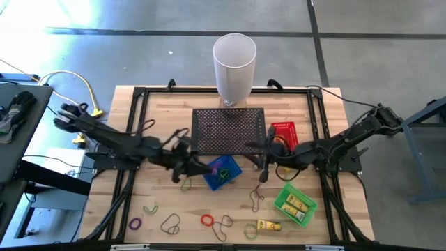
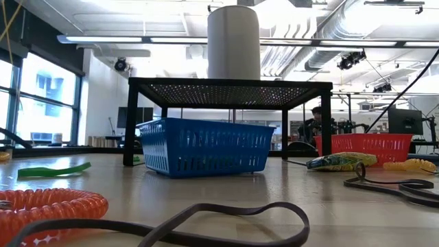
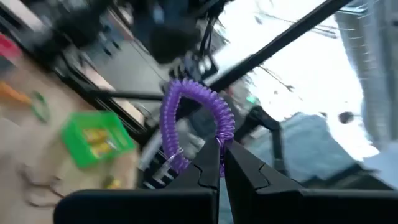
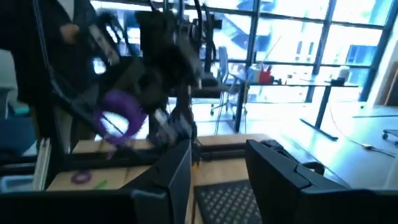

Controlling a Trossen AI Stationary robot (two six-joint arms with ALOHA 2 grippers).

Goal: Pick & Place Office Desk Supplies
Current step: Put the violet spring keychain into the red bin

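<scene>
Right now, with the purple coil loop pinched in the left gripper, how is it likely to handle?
Probably springy rather than stiff: the purple coil loop keeps a rounded arch above the left gripper, which is shut on a single point. Likely light, since that narrow pinch carries it. Its ribbed coils should resist slipping, though it may wobble.

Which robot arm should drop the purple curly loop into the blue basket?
The left one, probably. Its claw is already shut on the purple curly loop and is high above the table, near the blue basket. The right claw holds nothing.
</scene>
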